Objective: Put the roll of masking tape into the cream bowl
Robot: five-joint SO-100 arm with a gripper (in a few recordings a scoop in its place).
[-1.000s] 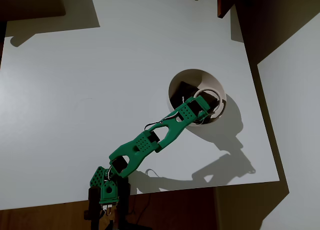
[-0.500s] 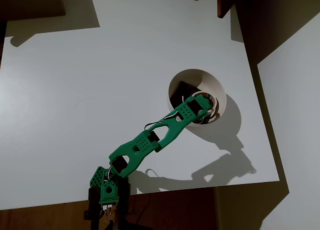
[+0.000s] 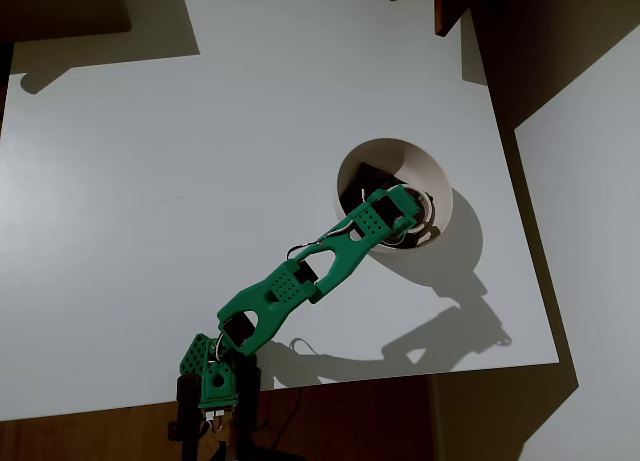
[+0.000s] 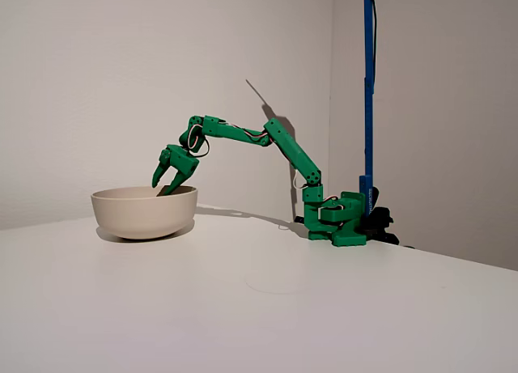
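The cream bowl (image 3: pixel 422 167) stands right of the table's centre in the overhead view, and at the left in the fixed view (image 4: pixel 146 215). The roll of masking tape (image 3: pixel 427 221) lies inside the bowl against its right wall, partly hidden under my gripper. A dark brown square item (image 3: pixel 361 179) also rests in the bowl, on its left side. My green gripper (image 3: pixel 408 209) hangs over the bowl. In the fixed view my gripper (image 4: pixel 164 182) is open, its jaws spread just above the rim with nothing between them.
The green arm reaches from its base (image 3: pixel 213 381) at the table's front edge. A blue pole (image 4: pixel 368 82) rises behind the base. The table's right edge (image 3: pixel 520 231) runs close to the bowl. Wide bare tabletop (image 3: pixel 180 181) lies to the left.
The tape roll, held up at the gripper a second ago, has dropped lower into the bowl. The gripper has shifted slightly forward over the bowl.
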